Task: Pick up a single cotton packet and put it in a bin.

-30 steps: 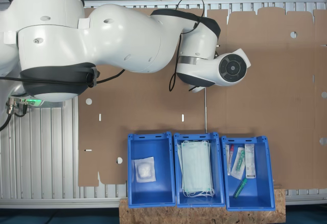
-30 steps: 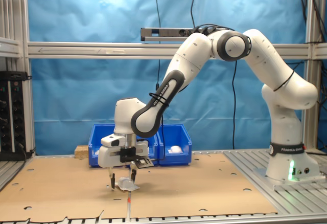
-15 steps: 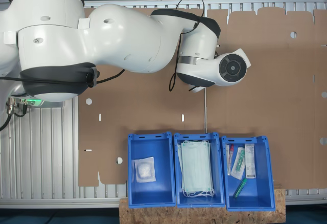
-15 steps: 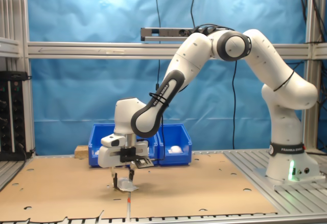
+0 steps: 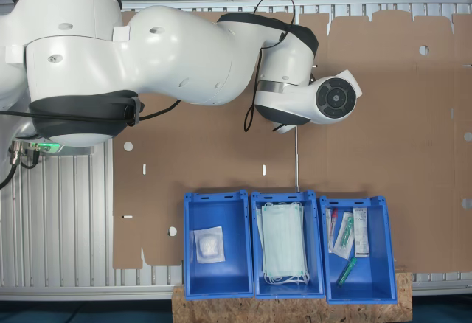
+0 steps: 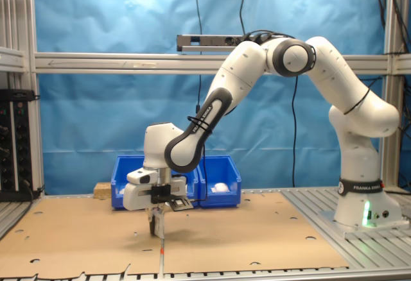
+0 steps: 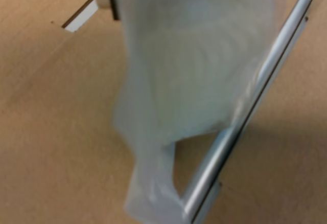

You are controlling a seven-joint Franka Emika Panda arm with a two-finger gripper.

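Brown cardboard [image 6: 257,236] covers my table, blue curtain [image 6: 96,114] behind. My gripper [image 6: 156,228] pinches the cotton packet [image 7: 194,81] just above it. The first exterior view reveals another packet [image 5: 209,244] inside a blue bin [image 5: 217,286].

My arm [image 6: 257,69] was glossy white, built of rounded shells with dark grey bands at the joints. In the first exterior view its big segments [image 5: 147,50] carried small round recessed caps and a black circular disc on the wrist housing [image 5: 335,98]. A thin black cable [image 5: 269,2] looped along the upper links. In the second exterior view the base [image 6: 363,207] wore a black ring with white lettering and a small green light. The hand block [image 6: 144,194] was white with black fittings
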